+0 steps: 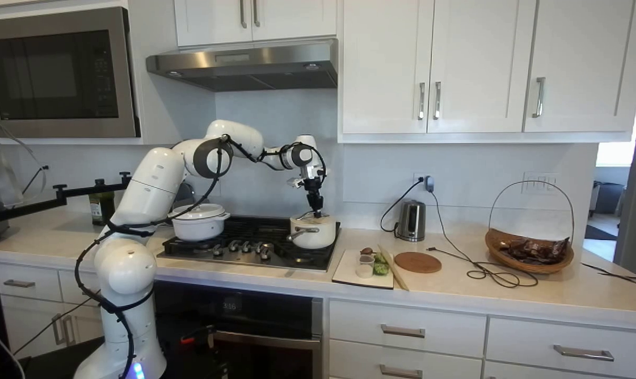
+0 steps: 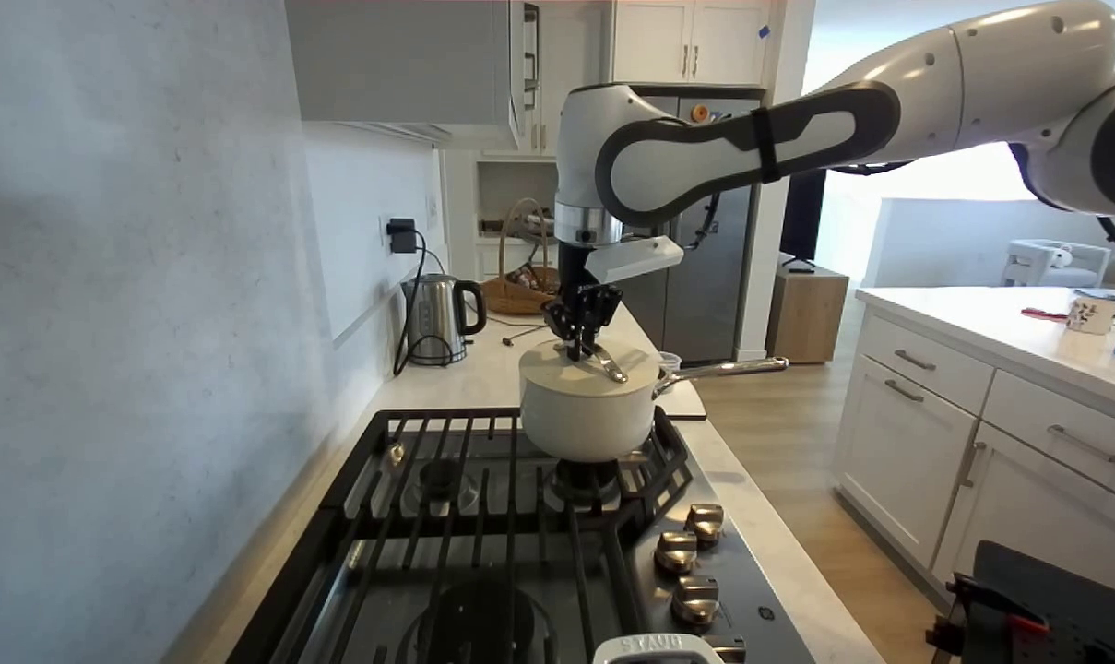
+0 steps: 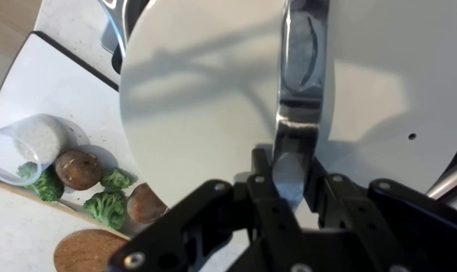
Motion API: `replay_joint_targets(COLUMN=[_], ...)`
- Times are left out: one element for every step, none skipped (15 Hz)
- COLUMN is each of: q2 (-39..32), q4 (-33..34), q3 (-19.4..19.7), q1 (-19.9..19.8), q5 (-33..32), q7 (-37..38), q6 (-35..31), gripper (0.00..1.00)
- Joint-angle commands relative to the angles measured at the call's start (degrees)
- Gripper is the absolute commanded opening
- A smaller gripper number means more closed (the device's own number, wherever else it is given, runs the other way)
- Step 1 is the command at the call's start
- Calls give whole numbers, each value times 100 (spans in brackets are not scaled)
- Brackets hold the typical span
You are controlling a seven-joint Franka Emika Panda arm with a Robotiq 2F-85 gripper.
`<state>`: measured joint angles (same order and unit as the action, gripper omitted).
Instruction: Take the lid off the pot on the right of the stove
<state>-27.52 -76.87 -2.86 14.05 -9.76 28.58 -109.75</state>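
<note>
Along the wall (image 1: 375, 168) the tabletop (image 1: 449, 287) is stretched from left to right. At its near left side the white robot arm (image 1: 154, 176) is placed, bent to the right over the black stove (image 1: 260, 230), which is set into the tabletop. Farther to the right, a brown basket (image 1: 525, 266) with a tall hoop is put, in which dark things (image 1: 536, 249) are held that cannot be well recognised. On the left part of the stove a larger white pot (image 1: 199, 230) is seen, covered. On the right part the smaller white pot (image 2: 587, 429) is stood, and its long metal handle (image 2: 728, 368) is turned to the near side. A white board (image 1: 344, 270) is laid just to the right of the stove, and a steel kettle (image 1: 412, 221) is kept farther right, near the wall. The pale round lid (image 2: 546, 372) is found on top of the smaller white pot in both exterior views. To the right of the board a round brown mat (image 1: 417, 262) is laid. The black gripper (image 3: 288, 163) is pointed downward above the lid, and the shiny metal strap (image 3: 302, 68) on top of the lid is gripped between its fingers (image 3: 264, 190), from both sides. On the board a clear cup (image 3: 41, 138), brown mushrooms (image 3: 79, 170) and green broccoli (image 3: 106, 207) are shown in the wrist view. In the lid a small dark hole (image 3: 412, 136) is noticed.
</note>
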Motion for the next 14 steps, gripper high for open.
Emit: replay_joint_targets(q2=[57, 75, 121, 151, 196, 220, 238, 240, 243, 233, 202, 165, 122, 77], q4=[87, 113, 125, 144, 166, 204, 267, 343, 415, 500, 614, 725, 839, 948], q3=[43, 36, 26, 22, 18, 21, 17, 7, -8, -28, -40, -66, -89, -140], q1=[58, 74, 92, 119, 156, 185, 220, 247, 268, 288, 316, 334, 354, 357], q5=[92, 70, 45, 9, -52, -92, -118, -130, -128, -112, -113, -105, -100, -59], q7=[32, 1, -41, -66, -94, -100, -112, -140, -185, -231, -280, -382, -469, -643], q6=[213, 234, 238, 262, 287, 331, 392, 487, 574, 670, 818, 951, 1086, 1201], gripper=[6, 6, 6, 6, 6, 6, 6, 6, 6, 6, 6, 6, 6, 6])
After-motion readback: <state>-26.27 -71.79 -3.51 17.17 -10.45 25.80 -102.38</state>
